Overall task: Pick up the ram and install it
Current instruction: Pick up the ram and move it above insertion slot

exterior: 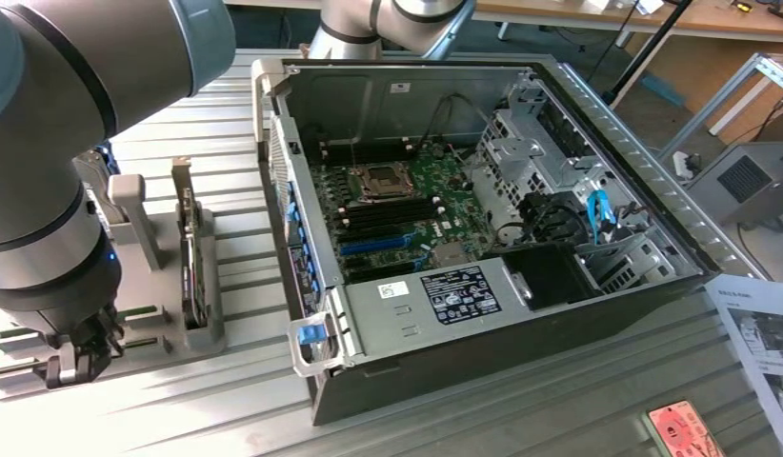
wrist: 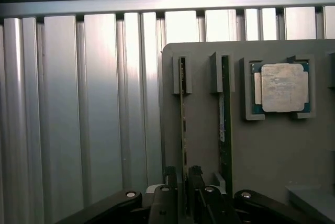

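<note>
Grey holder (wrist: 209, 145) on ribbed metal table (wrist: 78, 103): two green memory sticks on edge, one processor chip (wrist: 283, 88). Gripper (wrist: 182, 171) jaws narrow, straddling the ram (wrist: 182, 114), the stick farther from the chip; seemingly not yet clamped. One open computer case (exterior: 405, 105) nearby.

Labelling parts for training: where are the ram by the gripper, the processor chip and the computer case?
ram (wrist: 182, 124): wrist view, its upturned edge.
processor chip (wrist: 284, 88): wrist view, metal lid centre.
computer case (exterior: 366, 95): exterior view, inner wall.
</note>
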You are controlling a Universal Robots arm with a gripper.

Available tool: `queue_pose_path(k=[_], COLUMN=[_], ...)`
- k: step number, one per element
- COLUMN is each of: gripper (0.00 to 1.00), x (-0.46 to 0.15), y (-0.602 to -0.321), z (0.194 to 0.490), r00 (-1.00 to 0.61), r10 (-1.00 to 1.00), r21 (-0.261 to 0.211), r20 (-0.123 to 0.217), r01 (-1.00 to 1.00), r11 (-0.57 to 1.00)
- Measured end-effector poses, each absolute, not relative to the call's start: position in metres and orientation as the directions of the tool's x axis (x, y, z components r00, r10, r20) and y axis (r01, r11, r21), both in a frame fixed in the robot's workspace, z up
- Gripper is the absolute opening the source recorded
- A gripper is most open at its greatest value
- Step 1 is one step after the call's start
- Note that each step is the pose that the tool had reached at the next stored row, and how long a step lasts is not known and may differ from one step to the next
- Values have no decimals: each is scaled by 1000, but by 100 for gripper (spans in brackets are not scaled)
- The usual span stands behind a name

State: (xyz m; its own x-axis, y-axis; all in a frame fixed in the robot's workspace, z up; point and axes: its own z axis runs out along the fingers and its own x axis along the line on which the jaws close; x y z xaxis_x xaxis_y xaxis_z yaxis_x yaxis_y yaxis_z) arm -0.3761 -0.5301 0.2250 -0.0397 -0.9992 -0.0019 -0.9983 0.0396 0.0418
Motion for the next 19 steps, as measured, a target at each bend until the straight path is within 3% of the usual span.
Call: queue_pose_path(k=[19], gripper=[24], x=[-378], y=[-527], z=[223], r00=[-40], r10=[-999], r21=[42], r20=[0], r01=[-998], r11=[39])
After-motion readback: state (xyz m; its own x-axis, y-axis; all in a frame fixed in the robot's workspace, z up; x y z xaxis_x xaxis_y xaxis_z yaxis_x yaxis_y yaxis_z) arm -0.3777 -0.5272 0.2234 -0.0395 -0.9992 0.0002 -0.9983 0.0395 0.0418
